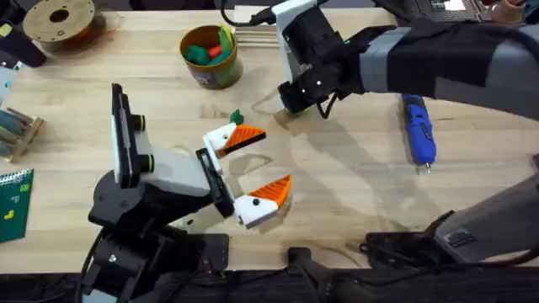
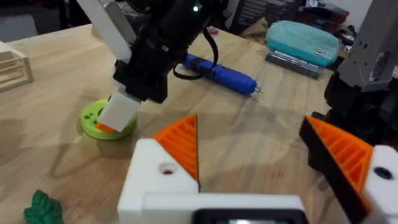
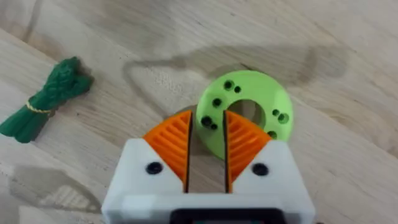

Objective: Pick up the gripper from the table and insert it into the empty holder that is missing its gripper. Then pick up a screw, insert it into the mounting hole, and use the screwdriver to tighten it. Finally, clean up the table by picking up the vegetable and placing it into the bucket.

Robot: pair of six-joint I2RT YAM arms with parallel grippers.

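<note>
My left gripper [image 1: 274, 158] lies open well above the table. Each of its white holder blocks [image 2: 161, 180] carries an orange wedge gripper pad [image 2: 180, 146], and a round mounting hole [image 2: 166, 169] shows in the near block. My right gripper [image 3: 208, 118] reaches across and points down at a bright green disc [image 3: 261, 93]. Its orange pads stand close together, astride the disc's ring wall. The dark green vegetable [image 1: 237, 116] lies on the wood between bucket and left gripper. The olive bucket [image 1: 210, 74] stands at the back. The blue screwdriver [image 1: 418, 130] lies at the right.
Toy vegetables sit inside the bucket. A brown filament spool [image 1: 59, 21] stands at the far left back, and a wooden rack [image 1: 17, 130] and a green board [image 1: 15, 202] are at the left edge. A teal pouch [image 2: 305, 40] lies behind the screwdriver.
</note>
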